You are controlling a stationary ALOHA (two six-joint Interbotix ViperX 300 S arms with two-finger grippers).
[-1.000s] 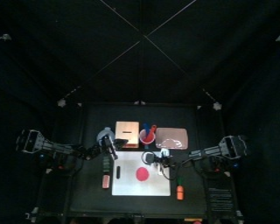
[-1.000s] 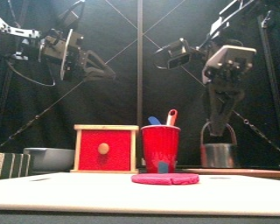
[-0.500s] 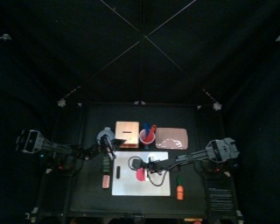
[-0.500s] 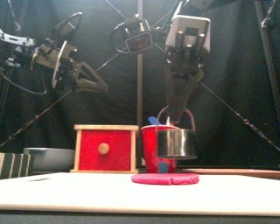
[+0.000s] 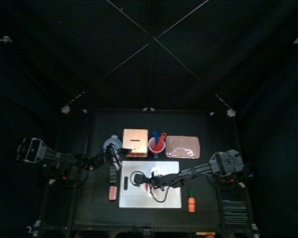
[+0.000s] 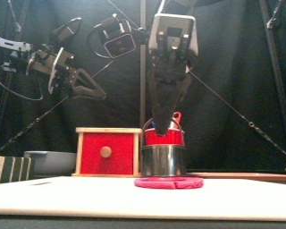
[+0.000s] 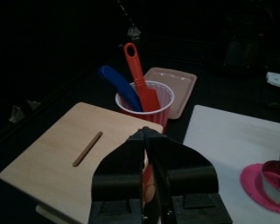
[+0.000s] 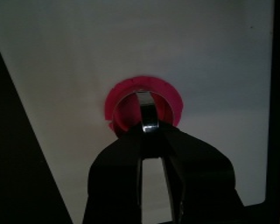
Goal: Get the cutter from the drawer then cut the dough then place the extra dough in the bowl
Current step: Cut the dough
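Right gripper (image 6: pixel 167 123) hangs over the near middle of the white cutting board (image 8: pixel 60 70), jaws pinched on the wire handle of the cutter (image 6: pixel 164 159). Directly beneath lies the dough (image 6: pixel 170 182), a flat pink disc. The cutter stands upright on that same vertical line, open rim down and handle up. Its rim looks to meet the dough's top, though I cannot tell whether it has bitten in. The press should run straight down, and this arm is the nearer one. Farther back stand the red cup (image 7: pixel 154 109) and, left of it, the wooden box (image 6: pixel 107 150). The left gripper (image 7: pixel 149 140) hovers over the box, jaws together on nothing. The blue-grey bowl (image 6: pixel 50 162) waits further left.
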